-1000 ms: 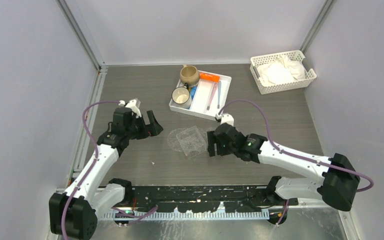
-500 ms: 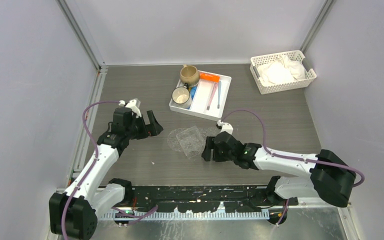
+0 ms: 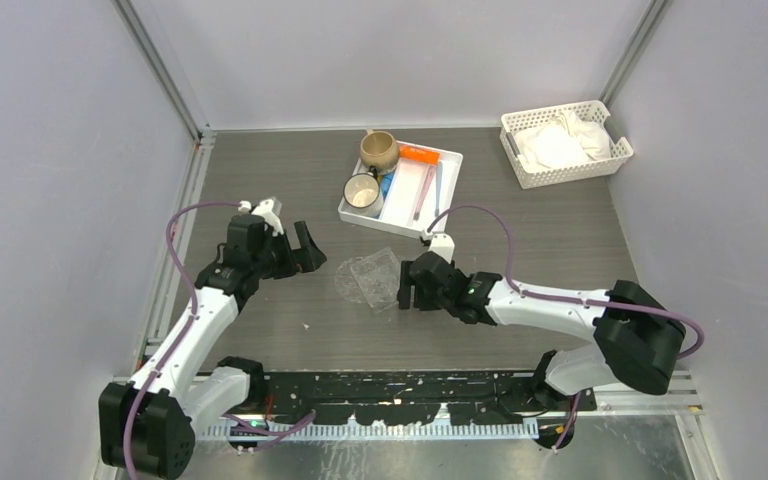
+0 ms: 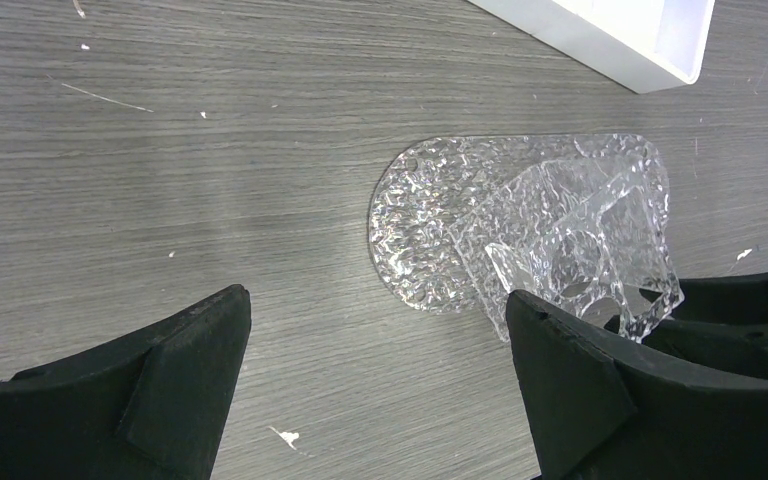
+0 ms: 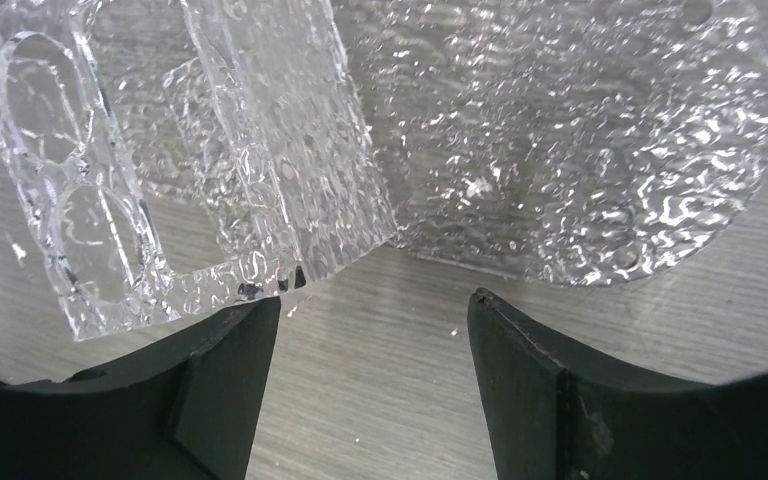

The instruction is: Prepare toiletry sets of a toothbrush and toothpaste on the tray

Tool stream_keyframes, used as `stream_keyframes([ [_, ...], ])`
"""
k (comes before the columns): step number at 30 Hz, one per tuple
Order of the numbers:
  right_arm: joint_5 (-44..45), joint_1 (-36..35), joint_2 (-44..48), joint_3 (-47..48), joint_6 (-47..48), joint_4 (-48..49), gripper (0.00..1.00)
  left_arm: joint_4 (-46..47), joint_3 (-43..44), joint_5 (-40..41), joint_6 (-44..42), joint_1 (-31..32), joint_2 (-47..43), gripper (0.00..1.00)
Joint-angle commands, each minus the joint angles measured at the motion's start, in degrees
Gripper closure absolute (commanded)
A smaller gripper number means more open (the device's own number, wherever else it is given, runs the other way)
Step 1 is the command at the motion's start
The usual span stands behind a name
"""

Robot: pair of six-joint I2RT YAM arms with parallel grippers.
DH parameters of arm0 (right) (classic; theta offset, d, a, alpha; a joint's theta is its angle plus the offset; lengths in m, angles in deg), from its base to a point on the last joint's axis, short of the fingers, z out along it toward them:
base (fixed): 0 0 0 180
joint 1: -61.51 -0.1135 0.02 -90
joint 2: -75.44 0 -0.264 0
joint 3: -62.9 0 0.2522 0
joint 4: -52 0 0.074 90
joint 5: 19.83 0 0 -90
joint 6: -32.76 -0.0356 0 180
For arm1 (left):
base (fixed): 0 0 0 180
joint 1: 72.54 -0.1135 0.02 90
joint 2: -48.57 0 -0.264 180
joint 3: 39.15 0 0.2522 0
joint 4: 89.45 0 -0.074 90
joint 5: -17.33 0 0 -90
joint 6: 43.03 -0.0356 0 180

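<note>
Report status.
Left gripper open, hovering. Right gripper open at tray edge. Toothpaste in white bin, not on tray. Nothing in the way.

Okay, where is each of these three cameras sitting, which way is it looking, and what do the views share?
Top external: above and behind the arms, looking down at the table; both arms, left gripper and right gripper show.
Left wrist: on the left arm, looking down past its open fingers at the clear textured tray.
Right wrist: on the right arm, looking down between its fingers at that tray, close up.
Shared: all three see the tray.
</note>
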Motion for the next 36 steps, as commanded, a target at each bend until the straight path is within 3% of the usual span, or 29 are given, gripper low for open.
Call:
stream_keyframes([
  [1, 6.52, 0.15, -1.85, 4.41, 2.23, -3.39, 0.25, 0.46, 1.39, 0.52, -0.76, 0.11, -0.59, 0.0],
  [10, 8.14, 4.14, -1.25, 4.92, 3.42, -5.38, 0.25, 0.89, 0.63, 0.33, -0.71, 0.09, -0.78, 0.0],
  [23, 3.54, 11.19, -2.39, 5.43, 8.25, -2.93, 0.25, 1.62, -0.1, 0.08, -0.47, 0.09, -0.66, 0.0],
  [30, -1.41, 11.06, 3.04, 2.91, 8.28, -3.01, 0.26, 2.14, -0.37, 0.16, -0.32, 0.09, -0.29, 0.0],
  [36, -0.69, 8.24, 7.31, 1.62, 7.78, -5.42, 0.29, 2.96, -0.63, -0.55, 0.11, 0.09, 0.68, 0.0],
])
